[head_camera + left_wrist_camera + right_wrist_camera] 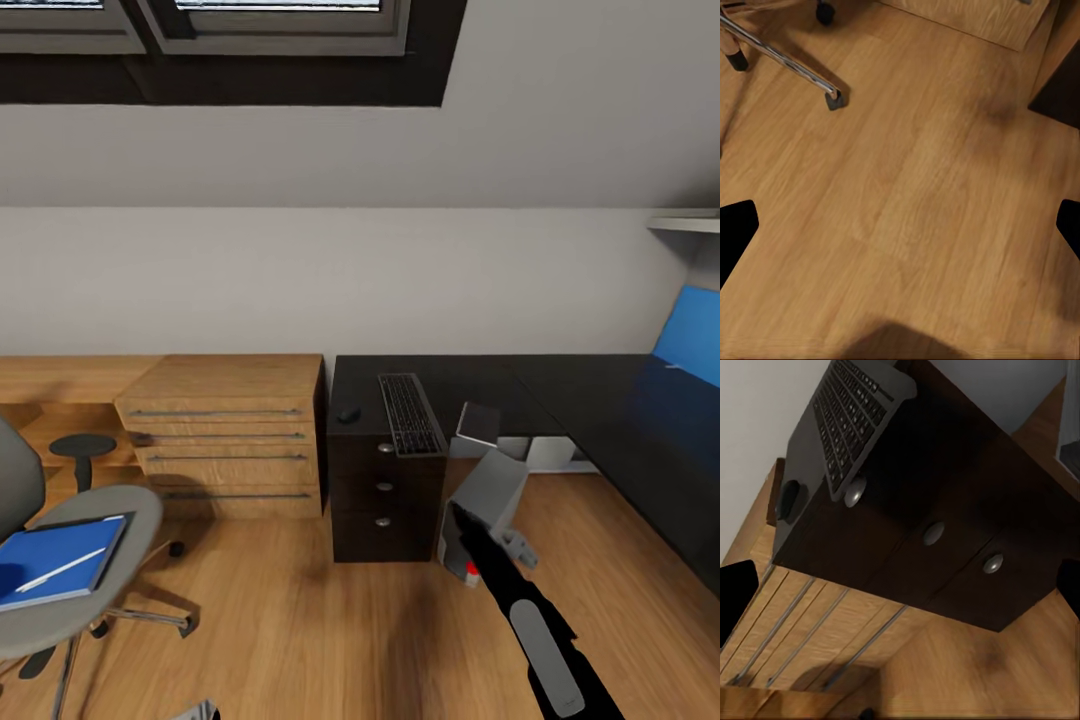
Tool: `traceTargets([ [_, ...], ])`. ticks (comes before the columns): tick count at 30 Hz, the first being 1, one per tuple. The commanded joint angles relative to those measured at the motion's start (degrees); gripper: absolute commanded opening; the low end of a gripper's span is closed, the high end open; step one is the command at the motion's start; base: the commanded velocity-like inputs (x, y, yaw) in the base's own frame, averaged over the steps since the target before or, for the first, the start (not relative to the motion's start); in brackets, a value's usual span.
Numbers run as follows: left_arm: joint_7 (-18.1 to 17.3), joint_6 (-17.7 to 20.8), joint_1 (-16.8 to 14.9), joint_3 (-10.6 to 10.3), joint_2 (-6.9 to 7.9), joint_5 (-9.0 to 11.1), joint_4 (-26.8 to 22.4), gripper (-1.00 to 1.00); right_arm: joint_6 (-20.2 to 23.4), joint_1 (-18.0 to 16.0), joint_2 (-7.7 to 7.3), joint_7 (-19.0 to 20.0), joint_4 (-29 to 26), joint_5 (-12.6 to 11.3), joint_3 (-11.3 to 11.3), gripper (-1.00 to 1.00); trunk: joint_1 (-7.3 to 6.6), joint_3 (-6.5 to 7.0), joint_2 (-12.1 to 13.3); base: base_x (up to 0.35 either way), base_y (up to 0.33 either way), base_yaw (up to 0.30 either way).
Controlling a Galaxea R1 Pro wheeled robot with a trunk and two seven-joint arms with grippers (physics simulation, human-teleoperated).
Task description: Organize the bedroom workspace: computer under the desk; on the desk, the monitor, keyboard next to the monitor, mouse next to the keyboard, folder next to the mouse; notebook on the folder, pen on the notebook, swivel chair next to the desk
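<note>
Folder (55, 560) lay flat on the chair seat (130, 505); thin, light, probably slippery, so best pinched at its edge. Left claw (900, 225) hung released above the floor (915, 187); right claw (900, 585) was released too.

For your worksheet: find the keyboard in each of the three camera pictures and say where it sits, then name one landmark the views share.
Head view: the keyboard lies near the picture's middle, on the dark desk, its near end overhanging the drawer unit.
Left wrist view: not in it; wooden floor and a chair leg.
Right wrist view: the keyboard is at upper left, overhanging the drawers.
Shared landmark: the dark drawer unit under the keyboard.
</note>
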Motion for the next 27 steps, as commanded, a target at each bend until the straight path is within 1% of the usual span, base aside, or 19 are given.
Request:
traceTargets([
  [1, 0.3, 0.2, 0.0, -0.1, 0.01, 0.2, 0.0, 1.00, 0.3, 0.0, 0.13, -0.1, 0.1, -0.5, -0.1, 1.00, 0.23, -0.23, -0.4, 0.000, 0.000, 0.000],
  [6, 0.3, 0.2, 0.0, -0.1, -0.07, 0.2, 0.3, 1.00, 0.0, -0.1, 1.15, -0.3, 3.5, -0.8, -0.2, 1.00, 1.33, -1.13, -2.5, 0.000, 0.000, 0.000],
  [9, 0.2, 0.2, 0.0, -0.1, -0.14, 0.2, 0.6, 1.00, -1.2, -0.5, 1.41, -0.4, 7.2, -1.9, -1.3, 1.00, 1.99, -1.67, -3.7, 0.000, 0.000, 0.000],
  [10, 0.2, 0.2, 0.0, -0.1, -0.16, 0.2, 0.8, 1.00, -2.2, -0.9, 1.47, -0.5, 9.4, -2.8, -2.5, 1.00, 2.21, -1.85, -4.1, 0.000, 0.000, 0.000],
  [12, 0.2, 0.1, 0.0, -0.1, -0.18, 0.2, 1.0, 1.00, -3.4, -1.4, 1.53, -0.6, 11.3, -3.8, -3.7, 1.00, 2.64, -2.21, -4.9, 0.000, 0.000, 0.000],
  [13, 0.2, 0.2, 0.0, -0.2, -0.19, 0.2, 1.1, 1.00, -4.6, -1.9, 1.58, -0.6, 12.7, -4.8, -4.6, 1.00, 2.86, -2.39, -5.3, 0.000, 0.000, 0.000],
  [15, 0.2, 0.2, 0.0, -0.2, -0.19, 0.2, 1.2, 1.00, -5.7, -2.2, 1.60, -0.6, 13.5, -5.9, -5.3, 1.00, 3.30, -2.75, -6.1, 0.000, 0.000, 0.000],
  [18, 0.1, 0.1, 0.0, -0.2, -0.20, 0.2, 1.3, 1.00, -6.6, -2.5, 1.62, -0.5, 14.1, -8.0, -5.9, 1.00, 3.96, -3.28, -7.3, 0.000, 0.000, 0.000],
  [19, 0.1, 0.1, 0.0, -0.2, -0.20, 0.2, 1.3, 1.00, -7.0, -2.7, 1.64, -0.3, 14.2, -9.6, -6.1, 1.00, 4.18, -3.46, -7.7, 0.000, 0.000, 0.000],
  [22, 0.1, 0.1, 0.0, -0.2, -0.20, 0.2, 1.3, 1.00, -7.4, -2.8, 1.66, 0.4, 13.8, -11.9, -6.2, 1.00, 4.84, -4.00, -8.9, 0.000, 0.000, 0.000],
  [23, 0.1, 0.1, 0.0, -0.2, -0.20, 0.2, 1.3, 1.00, -7.5, -2.8, 1.66, 1.4, 13.5, -13.1, -6.2, 1.00, 5.06, -4.18, -9.3, 0.000, 0.000, 0.000],
  [25, 0.1, 0.1, 0.0, -0.2, -0.20, 0.2, 1.3, 1.00, -7.6, -2.8, 1.70, 2.6, 13.2, -13.8, -6.2, 1.00, 5.50, -4.54, -10.1, 0.000, 0.000, 0.000],
  [26, 0.1, 0.1, 0.0, -0.2, -0.20, 0.2, 1.3, 1.00, -7.6, -2.8, 1.83, 4.5, 13.0, -14.6, -6.1, 1.00, 5.72, -4.72, -10.5, 0.000, 0.000, 0.000],
  [27, 0.1, 0.1, 0.0, -0.2, -0.20, 0.2, 1.3, 1.00, -7.6, -2.8, 1.90, 4.8, 13.0, -14.7, -6.1, 1.00, 5.94, -4.90, -10.9, 0.000, 0.000, 0.000],
])
